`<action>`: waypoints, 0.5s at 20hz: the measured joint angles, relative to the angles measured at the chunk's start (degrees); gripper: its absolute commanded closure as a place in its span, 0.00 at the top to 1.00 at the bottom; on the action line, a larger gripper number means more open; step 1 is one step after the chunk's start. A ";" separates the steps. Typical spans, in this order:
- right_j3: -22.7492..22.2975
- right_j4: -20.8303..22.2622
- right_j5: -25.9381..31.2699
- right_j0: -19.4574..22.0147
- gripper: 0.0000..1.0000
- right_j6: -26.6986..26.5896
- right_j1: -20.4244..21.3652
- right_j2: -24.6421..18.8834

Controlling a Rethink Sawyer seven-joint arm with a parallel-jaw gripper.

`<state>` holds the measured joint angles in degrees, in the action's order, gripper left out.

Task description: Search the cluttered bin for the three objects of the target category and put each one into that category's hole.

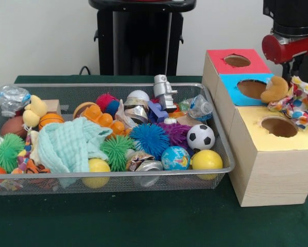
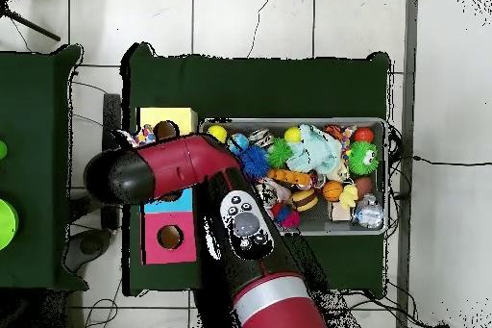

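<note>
My gripper (image 1: 288, 77) hangs under the red arm at the far right, over the right rim of the blue box (image 1: 246, 88). It is shut on a soft toy (image 1: 275, 89) with a tan plush head and polka-dot cloth (image 1: 303, 103). The toy hangs beside the blue hole, and its cloth trails past the yellow box (image 1: 275, 154). The red box (image 1: 236, 62) stands behind them. In the overhead view the arm (image 2: 163, 165) covers the blue box, and only the cloth (image 2: 144, 136) shows beside the yellow box (image 2: 168, 116).
The wire mesh bin (image 1: 113, 177) fills the left and middle, packed with balls, spiky toys, a light blue cloth (image 1: 66, 146), a soccer ball (image 1: 200, 137), a globe ball (image 1: 175, 158) and crushed cans. Dark green cloth covers the table around it.
</note>
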<state>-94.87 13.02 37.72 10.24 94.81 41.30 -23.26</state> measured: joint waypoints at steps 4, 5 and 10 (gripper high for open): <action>1.97 -0.35 3.66 1.44 0.00 0.00 -0.09 -0.07; 2.32 -0.34 4.27 1.82 0.00 0.00 -0.11 -0.07; 4.66 -0.29 7.49 4.67 0.00 0.00 -0.11 -0.23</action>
<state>-90.21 12.72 45.21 14.92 94.81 41.19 -23.49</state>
